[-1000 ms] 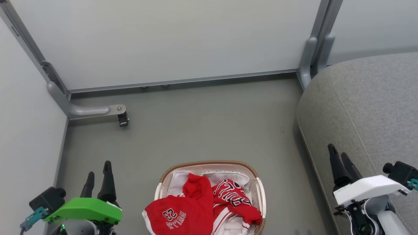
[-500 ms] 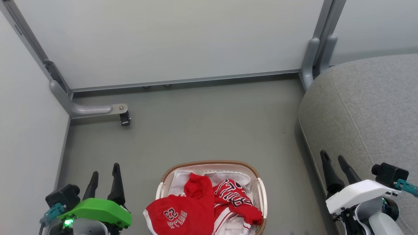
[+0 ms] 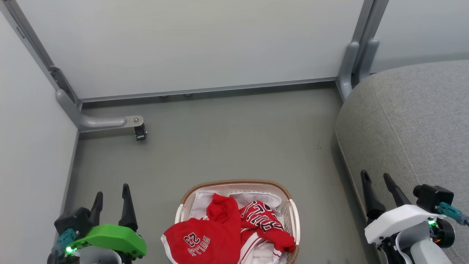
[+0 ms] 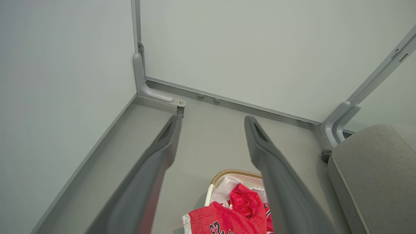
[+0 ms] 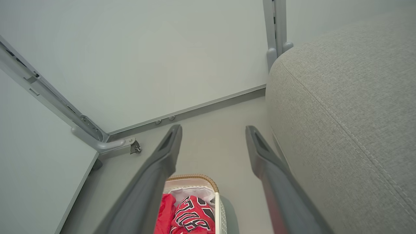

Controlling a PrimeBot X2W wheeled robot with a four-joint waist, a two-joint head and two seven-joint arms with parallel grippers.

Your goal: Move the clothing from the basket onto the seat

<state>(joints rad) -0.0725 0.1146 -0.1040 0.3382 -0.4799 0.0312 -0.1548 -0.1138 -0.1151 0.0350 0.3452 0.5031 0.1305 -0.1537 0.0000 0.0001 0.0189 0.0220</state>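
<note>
Rough grey fabric seat [image 3: 410,124]

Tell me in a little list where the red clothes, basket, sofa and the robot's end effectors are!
clothing: red, heaped in the basket, partly draped over its rim
basket: on the floor, left of the seat
seat: grey, no clothing seen on it
left end effector: open, empty
right end effector: open, empty, beside the seat

The clothing [image 3: 227,231] lies in the basket [image 3: 234,184], left of the seat [image 3: 410,124].
</note>
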